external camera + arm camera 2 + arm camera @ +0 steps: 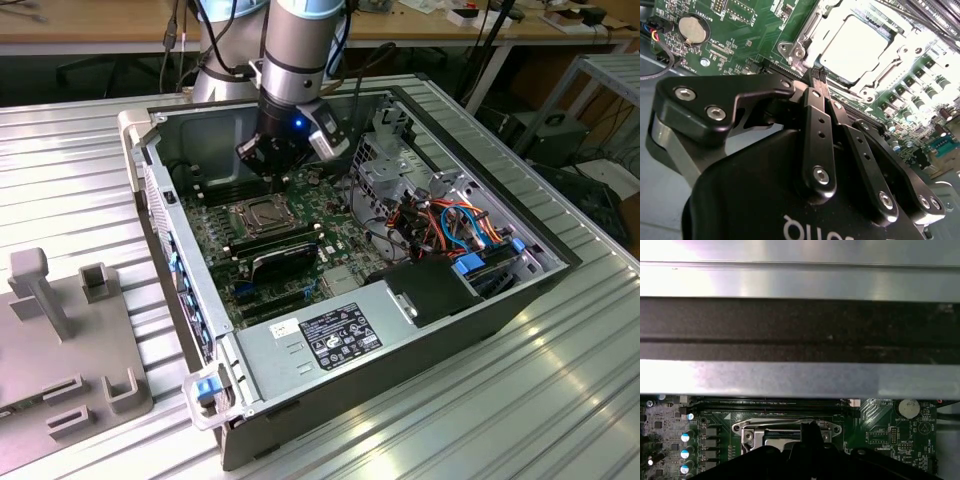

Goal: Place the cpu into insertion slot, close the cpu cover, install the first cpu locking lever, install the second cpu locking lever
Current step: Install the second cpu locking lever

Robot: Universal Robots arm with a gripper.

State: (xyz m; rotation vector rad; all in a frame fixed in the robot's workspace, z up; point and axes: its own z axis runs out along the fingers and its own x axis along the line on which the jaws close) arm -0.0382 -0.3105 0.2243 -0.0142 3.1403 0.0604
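A ribbed metal bench (560, 400) carries an open computer case (300, 420), with a wooden desk and cables seen behind it. A grey fixture plate (60, 340) lies on the bench toward the exterior view's left. Inside the case a green motherboard (215, 240) is seen, with a black fan card (283, 262) and a power supply (330, 335) nearer the camera. The end effector (819, 75) is held low over the board just beside the insertion slot (257, 215), its two black fingers (815, 115) pressed together with nothing between them. In the second wrist view the cpu (855, 47) is seated in the insertion slot, its silver top exposed through the window of the cpu cover (810, 30), which lies flat around it. A round coin battery (692, 29) is mounted on the board, well apart from the slot.
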